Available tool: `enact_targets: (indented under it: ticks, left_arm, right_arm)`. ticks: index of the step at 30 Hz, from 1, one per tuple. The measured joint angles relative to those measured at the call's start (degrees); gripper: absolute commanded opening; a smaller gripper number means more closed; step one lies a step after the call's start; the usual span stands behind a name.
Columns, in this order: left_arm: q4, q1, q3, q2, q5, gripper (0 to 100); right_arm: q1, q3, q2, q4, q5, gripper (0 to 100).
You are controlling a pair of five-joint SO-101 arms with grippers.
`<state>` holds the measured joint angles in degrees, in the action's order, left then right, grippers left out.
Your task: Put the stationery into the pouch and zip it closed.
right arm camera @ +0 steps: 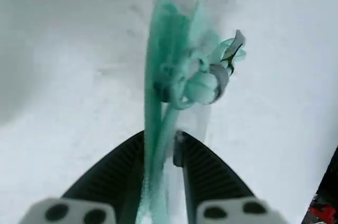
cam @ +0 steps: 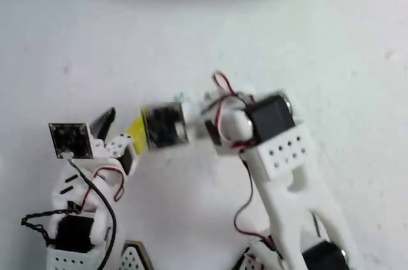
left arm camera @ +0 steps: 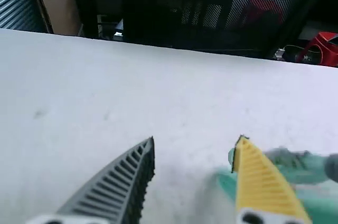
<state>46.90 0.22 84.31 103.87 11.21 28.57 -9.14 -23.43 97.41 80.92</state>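
R fingers (right arm camera: 113, 174) tight round pouch (right arm camera: 163, 81)

White table (cam: 191, 34), matte, a few faint specks on it. One thing down on it: a teal pouch (right arm camera: 169, 76), up on its edge, running out ahead of the right gripper (right arm camera: 161, 137), whose fingers pinch it. Its zip pull (right arm camera: 232, 49) lies past the fingertips. Off the left gripper (left arm camera: 195, 145), it's just beside the yellow finger (left arm camera: 259, 182).
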Motion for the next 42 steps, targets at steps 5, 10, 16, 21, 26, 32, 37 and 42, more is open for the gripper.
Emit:
enact_targets:
  ticks: [5, 10, 16, 21, 26, 32, 37, 42]
  left_arm:
    - [0.00, -0.09, 0.00, 0.00, 0.18, 26]
    - [0.00, 3.16, 0.00, 0.00, 0.18, 26]
    - [1.76, 12.84, 0.00, 0.00, -4.48, 26]
    - [1.76, 16.62, 2.20, 0.00, -6.68, 26]
    - [0.70, 17.23, 2.37, 0.18, -6.77, 26]
    - [0.26, 19.60, 2.99, 1.05, -8.79, 26]
    - [2.46, 19.60, 0.88, 1.05, -9.49, 26]
    - [7.82, 19.69, -2.90, 1.05, -9.58, 26]
  right_arm:
    - [-1.49, -12.75, -9.58, 0.00, 11.87, 1.7]
    - [-0.35, -18.37, -16.79, -0.88, 16.97, 1.7]
    - [7.65, -22.95, -16.70, -12.48, 6.07, 1.7]
    - [10.73, -21.98, -15.91, -13.45, 4.57, 1.8]
    - [11.25, -18.37, -15.82, -12.04, 4.57, 1.8]
    - [11.25, -14.59, -15.65, -11.87, 2.73, 1.8]
    - [11.25, -11.25, -15.56, -14.24, -5.27, 1.8]
    - [9.05, -11.25, -15.56, -20.13, -13.98, 1.8]
